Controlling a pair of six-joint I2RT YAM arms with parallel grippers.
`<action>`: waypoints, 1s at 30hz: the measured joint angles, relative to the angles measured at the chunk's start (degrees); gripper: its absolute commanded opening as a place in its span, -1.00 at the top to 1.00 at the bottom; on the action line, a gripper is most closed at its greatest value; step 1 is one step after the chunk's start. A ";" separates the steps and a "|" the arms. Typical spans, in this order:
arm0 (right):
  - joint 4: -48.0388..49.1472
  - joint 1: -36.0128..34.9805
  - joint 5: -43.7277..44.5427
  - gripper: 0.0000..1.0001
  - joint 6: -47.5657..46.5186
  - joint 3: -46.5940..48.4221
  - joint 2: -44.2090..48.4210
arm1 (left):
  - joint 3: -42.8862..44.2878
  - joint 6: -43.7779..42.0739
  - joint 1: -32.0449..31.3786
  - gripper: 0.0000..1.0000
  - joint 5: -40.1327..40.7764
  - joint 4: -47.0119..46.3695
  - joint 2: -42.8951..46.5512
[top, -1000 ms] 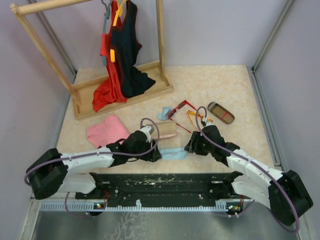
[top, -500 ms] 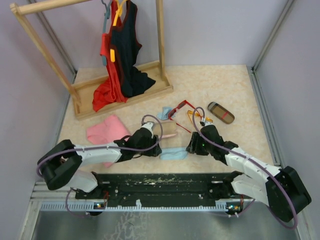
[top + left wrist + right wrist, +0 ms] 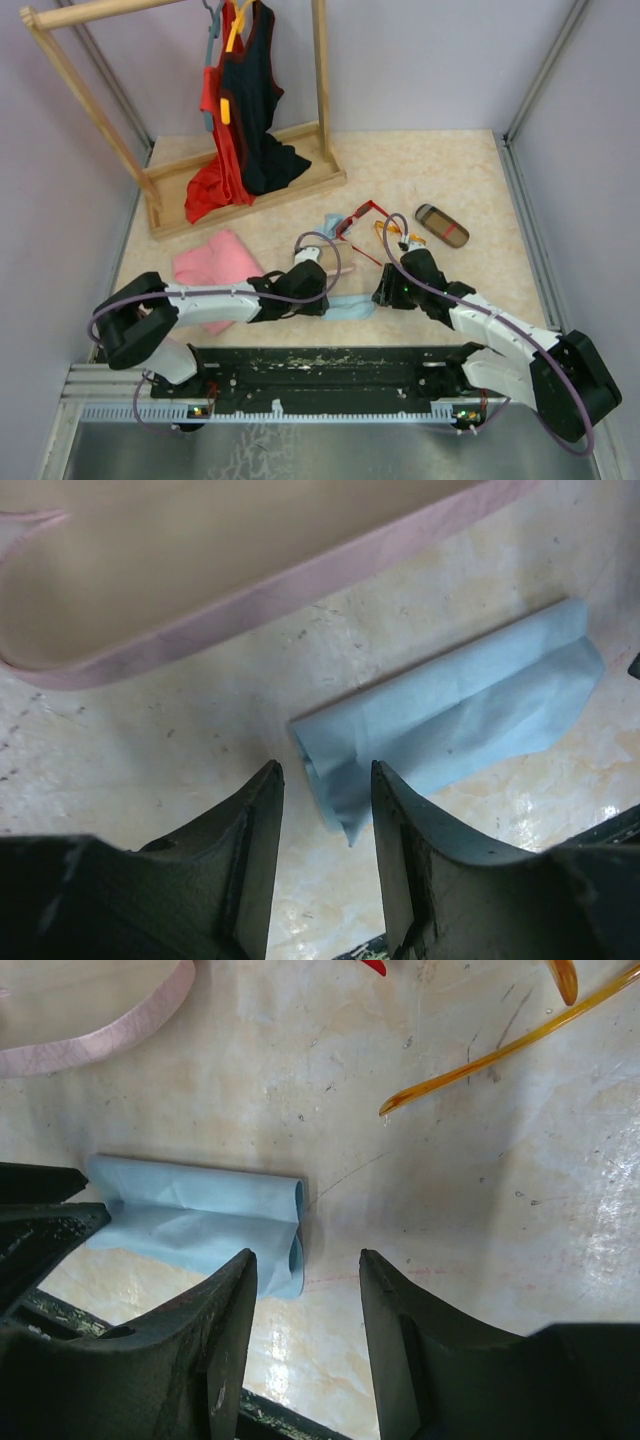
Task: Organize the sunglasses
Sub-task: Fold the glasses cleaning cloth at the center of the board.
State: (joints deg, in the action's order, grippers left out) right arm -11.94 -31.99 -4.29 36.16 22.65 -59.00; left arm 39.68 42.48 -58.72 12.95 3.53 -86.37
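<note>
Sunglasses (image 3: 362, 212) partly behind right arm (image 3: 480, 322) — left hand (image 3: 325, 775), right hand (image 3: 305, 1260) spread, blue cloth (image 3: 470, 710) between them.

Both arms reach low and inward, left end effector (image 3: 322, 300) and right end effector (image 3: 381, 297) parted.

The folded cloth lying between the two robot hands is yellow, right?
No. The folded cloth lying between the left gripper and the right gripper is light blue, not yellow. The left wrist view shows it clearly, and the right wrist view agrees.
</note>
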 measured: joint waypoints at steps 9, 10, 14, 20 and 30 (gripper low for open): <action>-0.02 0.00 -0.02 0.09 -0.26 -0.02 0.02 | 2.71 3.19 -2.08 0.10 3.13 0.76 -3.17; -0.07 0.00 0.02 0.09 -0.35 -0.02 0.09 | 3.02 3.26 -2.29 0.10 3.45 0.79 -3.52; -0.13 0.00 0.15 0.09 -0.57 -0.02 0.70 | 4.22 3.41 -2.89 0.10 5.07 1.46 -4.61; -0.26 0.00 0.17 0.08 -0.63 -0.02 1.31 | 5.66 3.48 -4.11 0.22 8.02 3.08 -5.84; -1.38 0.00 0.22 0.07 -1.07 -0.02 -0.11 | 6.23 3.10 -5.31 0.92 11.50 2.64 -7.50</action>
State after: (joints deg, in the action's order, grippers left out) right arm -13.32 -31.99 -4.08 35.09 22.63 -59.11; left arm 45.91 45.58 -64.03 24.45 6.17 -93.86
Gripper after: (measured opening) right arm 0.460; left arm 0.138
